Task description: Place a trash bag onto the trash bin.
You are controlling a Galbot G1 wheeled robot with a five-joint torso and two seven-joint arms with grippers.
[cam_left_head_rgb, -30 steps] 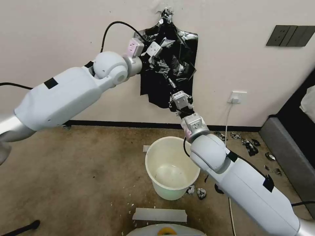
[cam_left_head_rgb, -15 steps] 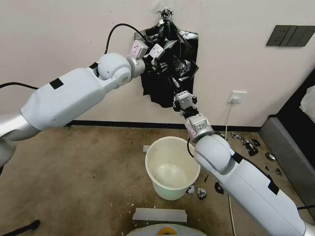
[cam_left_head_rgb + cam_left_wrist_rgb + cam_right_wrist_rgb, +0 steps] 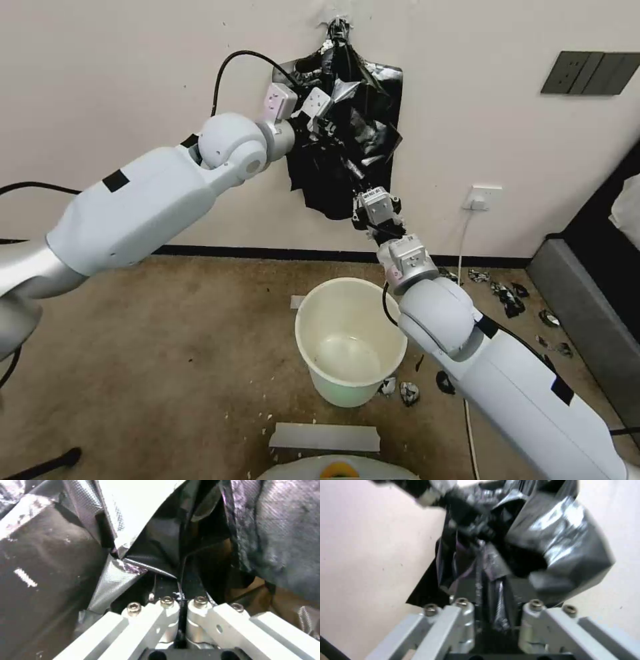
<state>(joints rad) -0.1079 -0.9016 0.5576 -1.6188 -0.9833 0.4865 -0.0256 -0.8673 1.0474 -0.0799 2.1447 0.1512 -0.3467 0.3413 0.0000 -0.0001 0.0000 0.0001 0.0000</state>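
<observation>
Since a second ago both arms have shifted slightly rightward, the right pincer rising a little. The left pincer is clamped on the thin glossy black plastic trash bag [image 3: 363, 137] hanging against the wall; the right pincer [image 3: 363, 187], at five o'clock from it, is opening at the bag's lower part. Below, at six o'clock, the round cream-white plastic trash bin [image 3: 350, 400] stands on the carpet.

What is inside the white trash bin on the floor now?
The trash bin appears empty: its pale inner wall and bottom show, with no bag in it. The right arm covers a small part of its rim.
</observation>
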